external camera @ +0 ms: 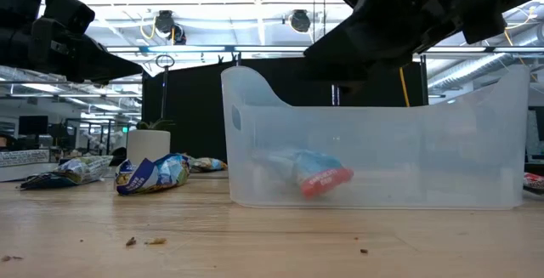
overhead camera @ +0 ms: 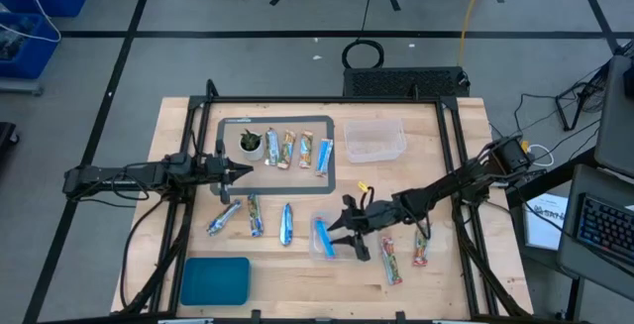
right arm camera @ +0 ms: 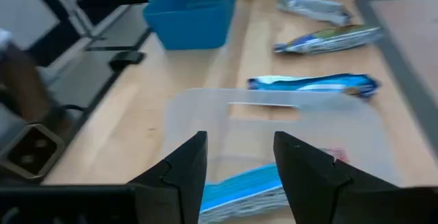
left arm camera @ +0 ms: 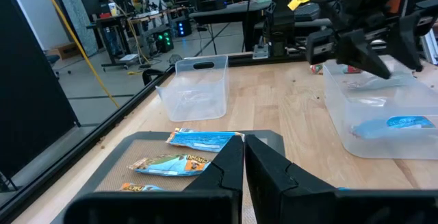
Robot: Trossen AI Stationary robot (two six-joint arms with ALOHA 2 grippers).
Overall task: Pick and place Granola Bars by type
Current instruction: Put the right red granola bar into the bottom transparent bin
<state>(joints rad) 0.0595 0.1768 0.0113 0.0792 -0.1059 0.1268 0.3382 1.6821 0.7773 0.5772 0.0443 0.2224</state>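
Observation:
A blue-white granola bar [overhead camera: 324, 237] lies flat on the floor of a small clear bin [overhead camera: 319, 251] near the table's middle; the low view shows the bar [external camera: 310, 172] resting there too. My right gripper [right arm camera: 241, 138] hangs open just above this bin, with its fingers over the bar [right arm camera: 246, 190] and clear of it. Three more bars [overhead camera: 256, 215] lie on the wood left of the bin, and two [overhead camera: 391, 260] lie right of it. Several bars [overhead camera: 297, 151] sit on a grey tray [overhead camera: 332, 180]. My left gripper [overhead camera: 248, 172] waits shut at the tray's left edge.
A white cup with a green plant [overhead camera: 251, 144] stands on the tray's left part. Another clear bin [overhead camera: 373, 141] sits right of the tray, toward the far edge. A blue bin [overhead camera: 215, 280] sits at the near left. Crumbs [external camera: 140, 242] dot the near wood.

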